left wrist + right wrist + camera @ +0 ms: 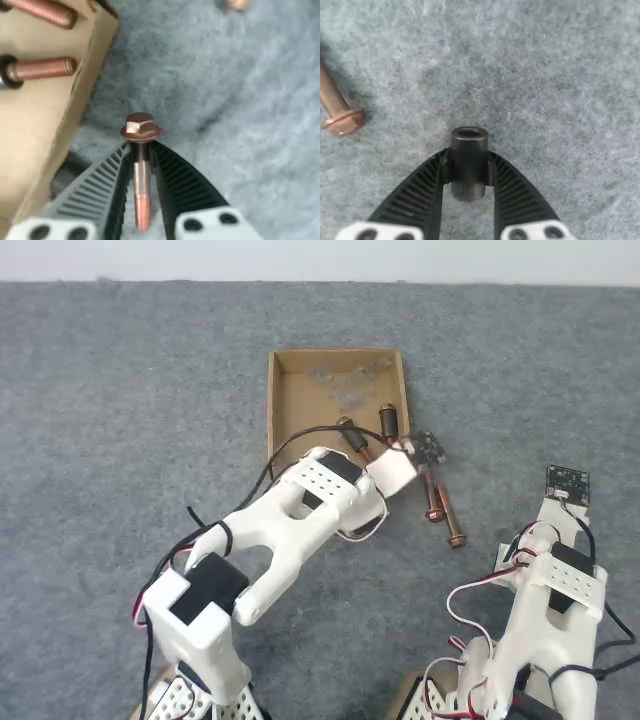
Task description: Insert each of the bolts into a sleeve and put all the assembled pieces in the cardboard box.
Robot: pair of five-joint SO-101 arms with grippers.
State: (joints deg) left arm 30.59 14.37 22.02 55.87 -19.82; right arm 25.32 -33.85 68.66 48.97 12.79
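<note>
Bolt (141, 172) is clamped between the left gripper's (140, 146) jaws, head just past the tips, thread pointing back toward the palm. Head-first, it likely cannot enter the sleeve (469, 162) pinched in the right gripper (469, 154). Beside the left gripper, the cardboard box (92, 70) wall may snag it.

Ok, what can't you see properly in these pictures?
Right wrist view: the loose bolt runs off the edge, so its tip is cut off.
Left wrist view: a pinkish blob at the edge is too blurred to name.
High view: the left arm covers the cardboard box's near edge.
</note>
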